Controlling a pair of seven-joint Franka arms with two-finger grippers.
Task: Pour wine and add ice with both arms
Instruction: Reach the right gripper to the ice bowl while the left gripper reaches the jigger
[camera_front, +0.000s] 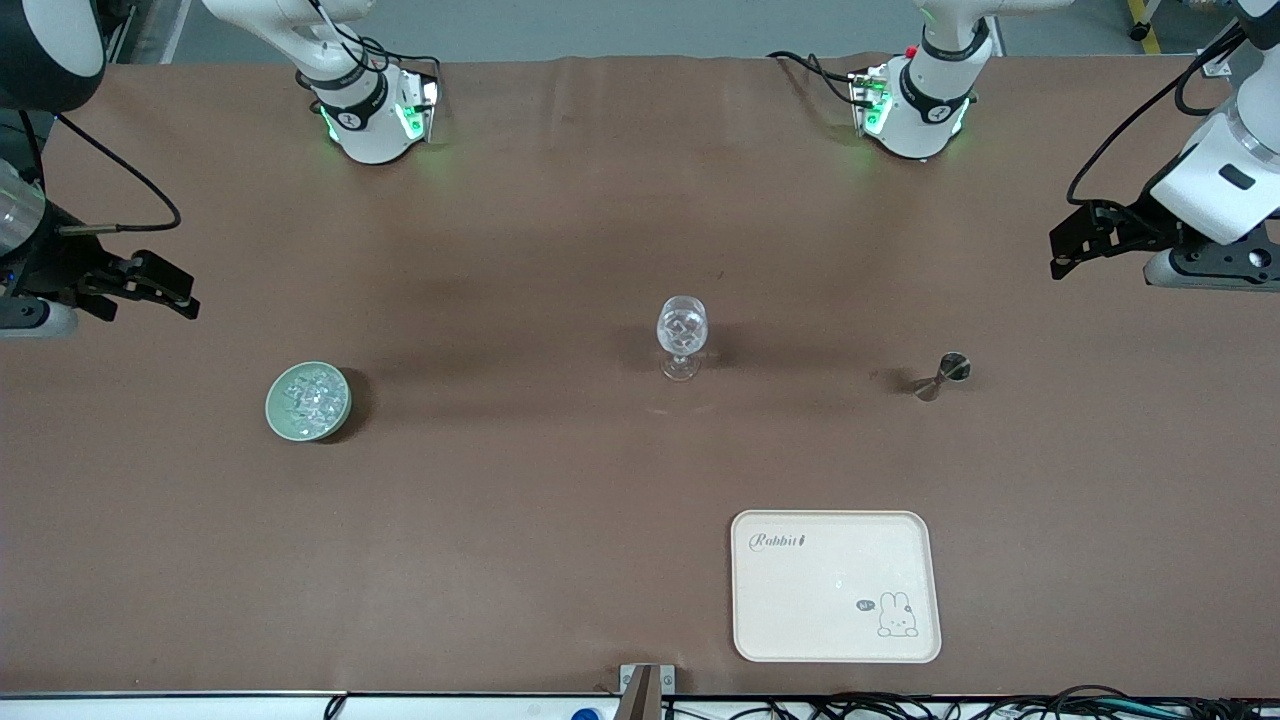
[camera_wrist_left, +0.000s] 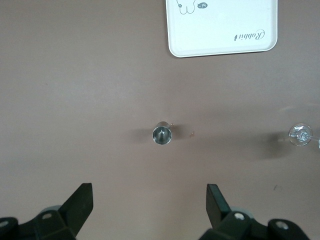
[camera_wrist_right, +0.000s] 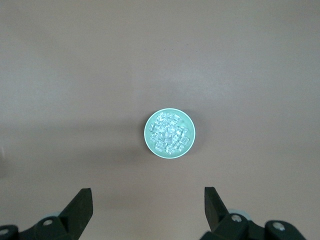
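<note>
I saw both hands spread wide and empty: left hand (camera_front: 1062, 247) at three o'clock, right hand (camera_front: 172, 290) at nine, above the ice (camera_front: 309, 398).

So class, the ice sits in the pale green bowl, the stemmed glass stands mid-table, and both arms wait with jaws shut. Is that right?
Not quite: the jaws are open, not shut. The left wrist view shows the left gripper spread wide, and the right wrist view shows the right gripper likewise. The ice is in the bowl and the glass stands mid-table.
</note>
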